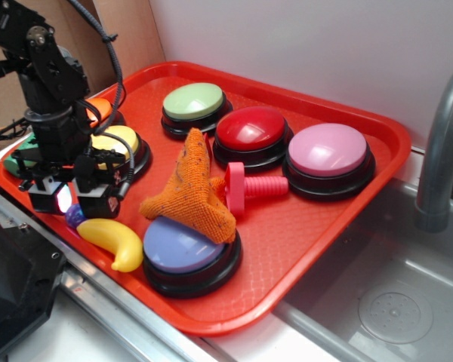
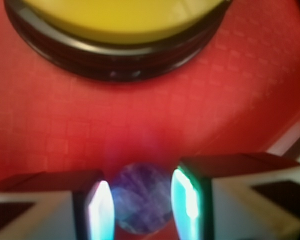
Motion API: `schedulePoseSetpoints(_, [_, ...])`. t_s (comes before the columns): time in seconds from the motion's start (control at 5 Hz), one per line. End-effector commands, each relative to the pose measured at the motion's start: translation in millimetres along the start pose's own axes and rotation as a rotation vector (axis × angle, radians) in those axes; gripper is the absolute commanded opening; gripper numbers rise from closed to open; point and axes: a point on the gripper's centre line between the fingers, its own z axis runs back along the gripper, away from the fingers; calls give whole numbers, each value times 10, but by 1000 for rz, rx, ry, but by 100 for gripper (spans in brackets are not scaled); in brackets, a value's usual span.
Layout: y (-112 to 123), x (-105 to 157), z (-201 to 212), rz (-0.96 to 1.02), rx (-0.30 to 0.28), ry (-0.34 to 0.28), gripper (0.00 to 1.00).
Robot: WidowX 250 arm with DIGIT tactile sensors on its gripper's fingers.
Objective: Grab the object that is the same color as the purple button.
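The tiny glossy dark-purple ball [image 2: 141,199] lies low on the red tray [image 1: 302,226], between my two fingers. In the wrist view both lit pads [image 2: 101,210] touch its sides. In the exterior view the ball [image 1: 74,216] peeks out under my gripper [image 1: 73,202] at the tray's left edge, just left of the yellow toy banana [image 1: 112,240]. My gripper [image 2: 140,207] is shut on the ball, down at tray level. The purple button [image 1: 185,249] sits at the tray's front, half under an orange cloth [image 1: 190,188].
The yellow button [image 2: 120,20] is just ahead of my fingers, also in the exterior view [image 1: 121,143]. Green [image 1: 193,102], red [image 1: 251,130] and pink [image 1: 328,151] buttons stand behind. A pink plastic screw [image 1: 251,186] lies mid-tray. A sink [image 1: 392,302] lies right.
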Motion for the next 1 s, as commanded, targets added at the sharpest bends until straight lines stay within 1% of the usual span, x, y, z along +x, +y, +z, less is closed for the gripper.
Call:
schedulePoseSetpoints(0.0, [-13,102,554,-124,-15,-61,0])
schedulePoseSetpoints(0.2, [-124,125,1053,-259,-53,-135,0])
schedulePoseSetpoints(0.4, [-228,154,1395,-346,-94,-171,0])
schedulePoseSetpoints(0.6, [-307,147,1622,-405,-123,-218,0])
schedulePoseSetpoints(0.8, [-362,174,1623,-409,-166,-253,0])
